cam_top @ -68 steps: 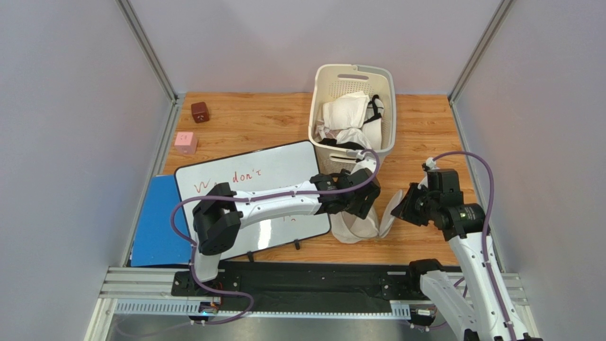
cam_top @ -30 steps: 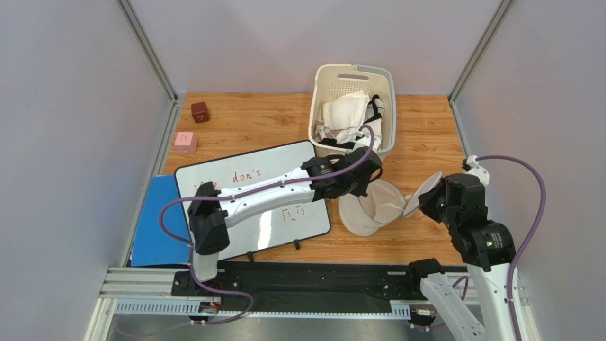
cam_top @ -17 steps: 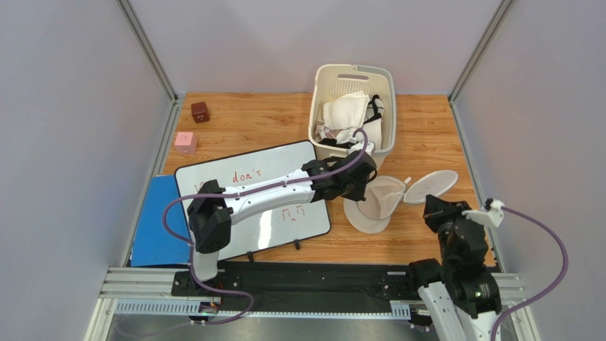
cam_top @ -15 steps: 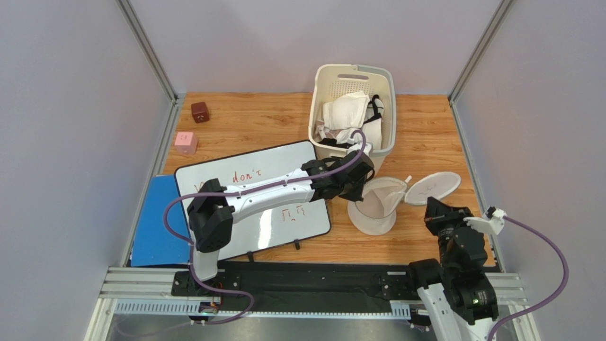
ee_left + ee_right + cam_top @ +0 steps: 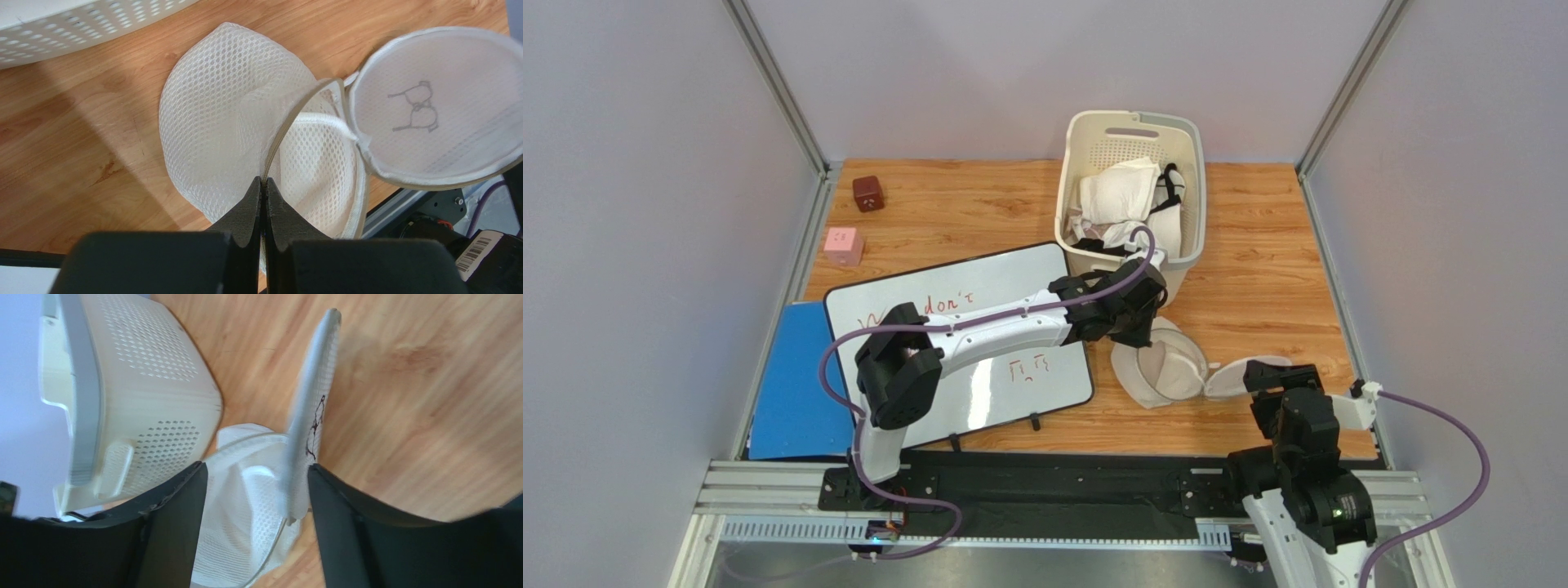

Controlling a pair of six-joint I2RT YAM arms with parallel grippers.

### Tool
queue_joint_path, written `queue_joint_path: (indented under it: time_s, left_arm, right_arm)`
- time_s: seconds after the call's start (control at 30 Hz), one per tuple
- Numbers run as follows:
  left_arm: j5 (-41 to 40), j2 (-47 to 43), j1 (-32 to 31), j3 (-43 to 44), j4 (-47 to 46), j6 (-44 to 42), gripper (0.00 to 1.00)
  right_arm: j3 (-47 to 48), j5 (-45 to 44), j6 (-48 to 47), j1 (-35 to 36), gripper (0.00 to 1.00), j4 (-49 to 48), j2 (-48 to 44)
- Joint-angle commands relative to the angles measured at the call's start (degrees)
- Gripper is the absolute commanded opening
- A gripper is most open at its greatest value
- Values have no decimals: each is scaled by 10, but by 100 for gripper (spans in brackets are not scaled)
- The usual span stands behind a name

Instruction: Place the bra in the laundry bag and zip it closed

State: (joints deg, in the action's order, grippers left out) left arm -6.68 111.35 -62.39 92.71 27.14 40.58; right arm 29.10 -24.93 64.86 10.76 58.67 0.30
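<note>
Warm wooden desk is filling the floor of a grey-walled booth, and near its middle the laundry bag is lying open, its domed mesh half resting on the wood and its flatter half, printed with a small bra outline, tilting up off the wood just beside it. The left arm is reaching across a whiteboard and its jaws are pinching together on the thin rim of the domed half; the right arm is sitting low at the near edge with its jaws spread apart, the flatter half showing edge-on between them, though I cannot tell whether either is touching it. I am judging the bag to be very light and floppy, with only the rim lending stiffness, so the rim or the zipper tape is looking like the place to hold; bare mesh would likely crumple and slip. The bra I am not finding with certainty: nothing is clearly showing inside the bag, while white fabric is sitting heaped in the basket behind it. A bra should be handling soft and light, its straps prone to snagging, best pinched between the cups. Counting: one bag in two halves, one basket, one whiteboard, one blue pad, two small blocks, a brown block and a pink block, and two arms.
</note>
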Motion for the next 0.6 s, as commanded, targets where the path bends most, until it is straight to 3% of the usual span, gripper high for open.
queue_joint_path:
  time_s: [0.0,0.03,0.37,0.47,0.53,0.57]
  left_arm:
    - [-7,-12,-2,-2,-11,-5,0]
    - [-8,-12,-2,-1,-10,-6,0]
    - [-9,-6,-4,12,5,0,0]
    - [-15,-18,-6,7,7,-11,0]
    - [-18,-28,-11,3,11,-21,12]
    - [-25,-43,-13,2,15,-26,29]
  right_arm:
    - [44,-14,106,2,89,122,-25]
    - [52,-4,104,2,100,134,-21]
    - [234,-7,-17,3,100,166,80]
    - [274,17,-124,3,96,126,104]
    - [292,54,-196,3,94,87,141]
    - [299,61,-217,3,94,80,156]
